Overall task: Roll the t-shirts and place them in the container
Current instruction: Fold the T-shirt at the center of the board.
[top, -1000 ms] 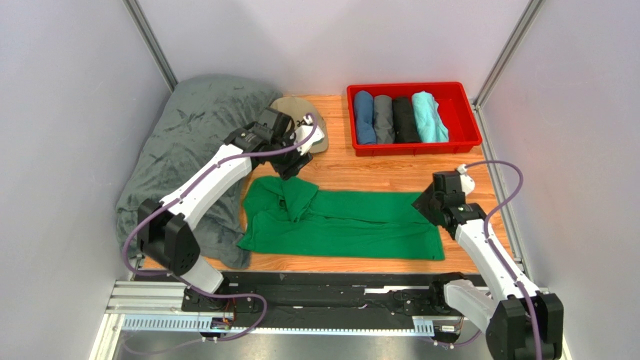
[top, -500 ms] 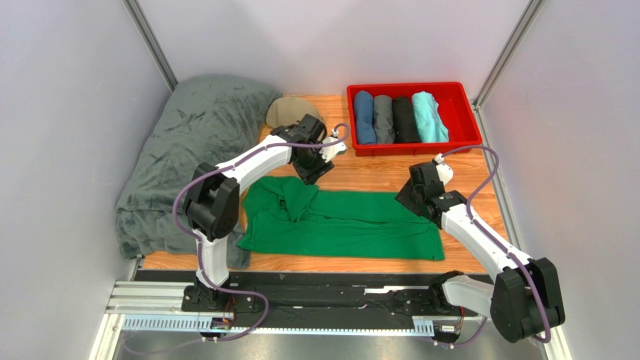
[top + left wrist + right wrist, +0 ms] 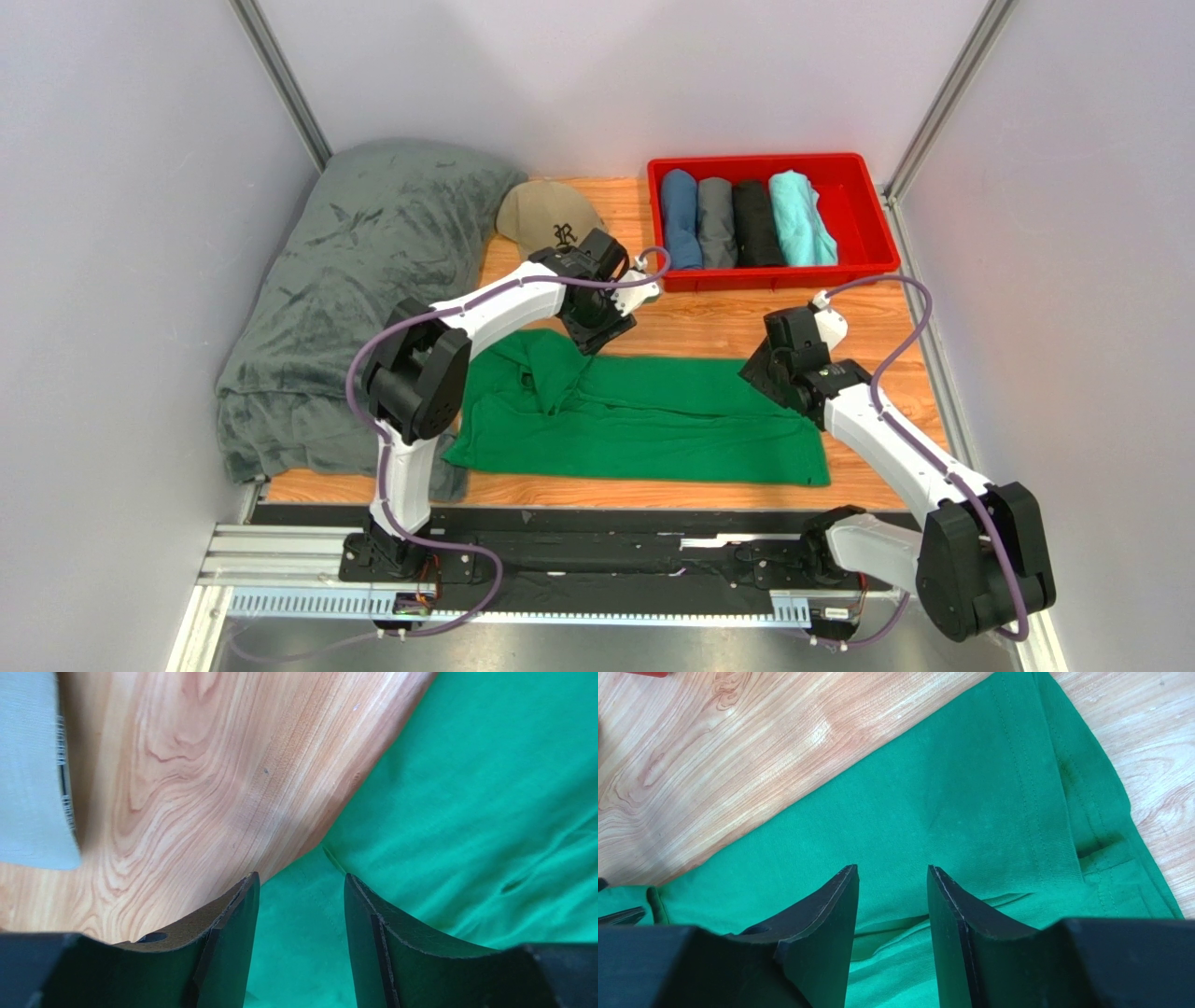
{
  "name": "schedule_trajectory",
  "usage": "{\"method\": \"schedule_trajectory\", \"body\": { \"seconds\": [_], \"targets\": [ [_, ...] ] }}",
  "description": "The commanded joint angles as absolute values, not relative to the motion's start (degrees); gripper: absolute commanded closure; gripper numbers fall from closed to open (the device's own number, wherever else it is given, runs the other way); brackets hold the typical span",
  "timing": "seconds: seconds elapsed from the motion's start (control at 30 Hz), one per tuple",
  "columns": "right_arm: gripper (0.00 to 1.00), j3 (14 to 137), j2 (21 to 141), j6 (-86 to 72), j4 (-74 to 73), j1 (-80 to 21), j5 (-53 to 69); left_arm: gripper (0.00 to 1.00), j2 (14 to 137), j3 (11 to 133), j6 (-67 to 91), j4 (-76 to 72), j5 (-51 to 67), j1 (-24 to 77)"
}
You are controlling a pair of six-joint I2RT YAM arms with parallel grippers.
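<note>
As it lies, green t-shirt (image 3: pixel 659 420), long axis left-right, bunched end leftward

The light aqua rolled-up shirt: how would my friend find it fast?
Look to the far right corner of the wooden table, where a red plastic bin sits. Four rolled cotton t-shirts lie side by side in it; the aqua one is at the right end, the palest, next to the black roll.

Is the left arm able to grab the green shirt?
Probably yes. The left gripper hangs open right over the green shirt at its edge, with nothing between them.
</note>
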State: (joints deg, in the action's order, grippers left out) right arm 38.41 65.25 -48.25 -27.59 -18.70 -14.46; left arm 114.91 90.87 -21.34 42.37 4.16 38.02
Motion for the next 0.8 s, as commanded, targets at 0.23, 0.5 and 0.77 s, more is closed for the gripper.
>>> {"method": "schedule_trajectory", "body": {
  "seconds": [0.23,0.5,0.77],
  "targets": [
    [0.55,38.23,63.46,-48.60,-26.28,-18.55,-16.35,0.48,117.42,92.81,-19.51,41.48,4.48,38.76],
    [0.56,38.50,62.93,-48.08,-26.81,-18.28,-16.44,0.59,117.77,93.08,-18.99,41.57,5.01,39.11],
    [0.56,38.58,62.58,-47.99,-26.89,-17.93,-16.26,0.90,117.07,92.99,-18.98,41.84,5.19,39.29]
  ]
}}
